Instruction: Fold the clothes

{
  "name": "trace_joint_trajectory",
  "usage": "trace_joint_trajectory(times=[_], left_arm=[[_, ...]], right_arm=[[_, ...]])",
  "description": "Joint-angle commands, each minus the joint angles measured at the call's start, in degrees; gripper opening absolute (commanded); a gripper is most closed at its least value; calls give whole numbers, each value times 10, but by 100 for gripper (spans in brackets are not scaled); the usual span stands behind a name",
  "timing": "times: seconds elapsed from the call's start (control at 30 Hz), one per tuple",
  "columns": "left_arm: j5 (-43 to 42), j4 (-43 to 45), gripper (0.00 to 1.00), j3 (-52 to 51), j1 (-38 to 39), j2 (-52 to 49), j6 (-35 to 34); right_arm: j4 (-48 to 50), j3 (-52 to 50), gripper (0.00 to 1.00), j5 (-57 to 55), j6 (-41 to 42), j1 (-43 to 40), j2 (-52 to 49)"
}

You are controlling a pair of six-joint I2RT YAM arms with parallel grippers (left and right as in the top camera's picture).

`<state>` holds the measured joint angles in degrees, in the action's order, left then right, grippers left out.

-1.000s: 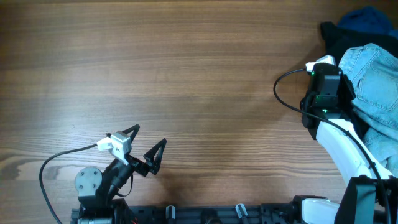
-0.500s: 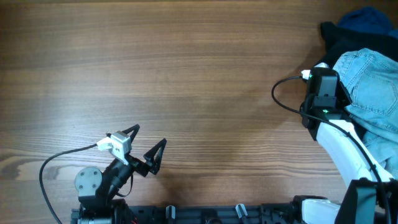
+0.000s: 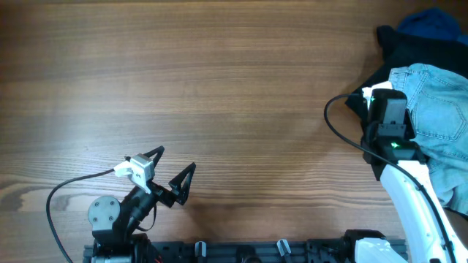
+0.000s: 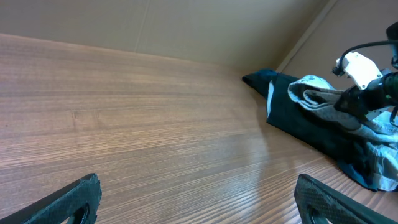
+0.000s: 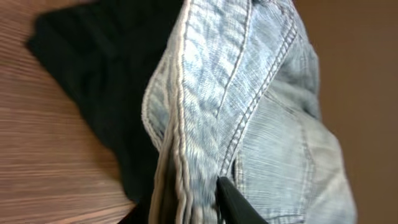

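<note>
The clothes are a light-blue denim garment lying at the table's right edge, partly on a black garment. It also shows in the left wrist view and fills the right wrist view. My right gripper is at the denim's left edge, part open around its thick stitched edge. My left gripper is open and empty near the front left, far from the clothes; its fingertips show in the left wrist view.
A dark blue cloth lies at the back right corner beside the black garment. A black cable loops left of the right arm. Bare wooden table spans the middle and left.
My right gripper has shifted slightly toward the front, and the denim's left edge has moved and lifted with it. The left arm has not moved.
</note>
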<state>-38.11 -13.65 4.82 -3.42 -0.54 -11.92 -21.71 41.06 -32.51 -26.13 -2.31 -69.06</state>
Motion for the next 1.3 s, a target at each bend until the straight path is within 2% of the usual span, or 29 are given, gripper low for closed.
trace_joint_trajectory(times=[0.0,0.17,0.23,0.37,0.6,0.8,0.93,1.27], left_arm=[[-9,2,100,-5,2,0,-5],[-9,2,100,-5,2,0,-5],[-9,2,100,-5,2,0,-5],[-9,2,100,-5,2,0,-5],[-9,2,100,-5,2,0,-5],[-9,2,100,-5,2,0,-5],[-9,2,100,-5,2,0,-5],[-9,2,100,-5,2,0,-5]], right_arm=[[-6,6,25,56,39,3,11],[-4,6,22,56,39,3,11],[-5,6,23,56,38,2,11],[-17,5,41,56,36,2,4],[-23,5,50,48,-4,2,-69],[0,5,51,-41,-14,2,-96],[-15,5,52,-41,-69,-3,-113],[7,5,57,-9,-69,-3,-145]])
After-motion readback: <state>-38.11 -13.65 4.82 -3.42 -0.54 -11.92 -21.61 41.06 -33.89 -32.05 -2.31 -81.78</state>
